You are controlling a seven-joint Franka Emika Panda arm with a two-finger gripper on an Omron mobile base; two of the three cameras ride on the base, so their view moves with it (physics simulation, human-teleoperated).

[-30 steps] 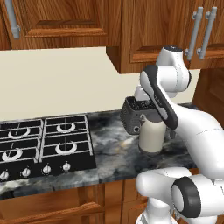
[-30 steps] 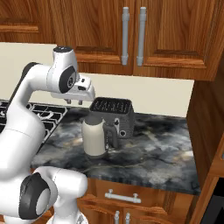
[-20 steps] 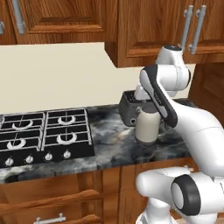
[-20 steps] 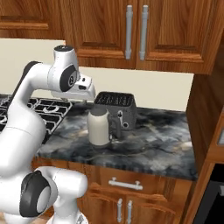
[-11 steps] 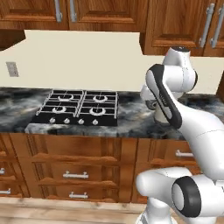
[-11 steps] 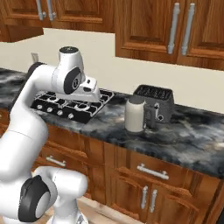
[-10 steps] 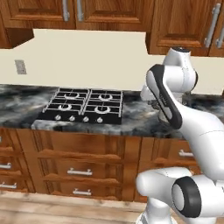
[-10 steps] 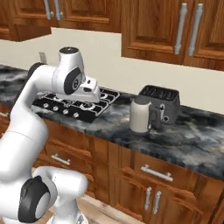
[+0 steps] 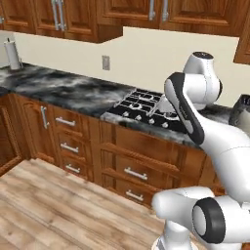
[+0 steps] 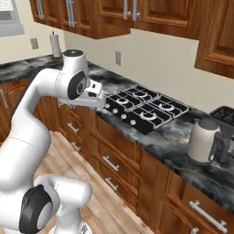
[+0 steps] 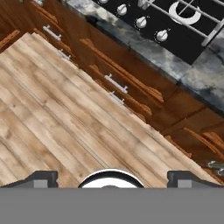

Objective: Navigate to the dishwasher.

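Note:
The dishwasher is out of view; no flat black appliance front appears among the brown wooden cabinet fronts. My gripper (image 11: 113, 178) hangs in the air over the wooden floor (image 11: 61, 118) in front of the counter. Its two dark fingertips (image 11: 42, 177) stand wide apart with nothing between them, so it is open. In the right base view the hand (image 10: 95, 95) is held at counter height, just in front of the black cooktop (image 10: 147, 108).
A dark marble counter (image 9: 63, 88) runs along the wall over wooden drawers (image 9: 129, 171). The cooktop (image 9: 146, 106) is set in it, with a cream kettle (image 10: 201, 140) and black toaster (image 10: 226, 129) to the right. A paper towel roll (image 9: 13, 54) stands far left. Open floor (image 9: 53, 205) lies lower left.
The whole picture has shifted: the base has backed off and turned, so the cooktop and kettle slid right and the wooden floor and a longer stretch of counter came into view.

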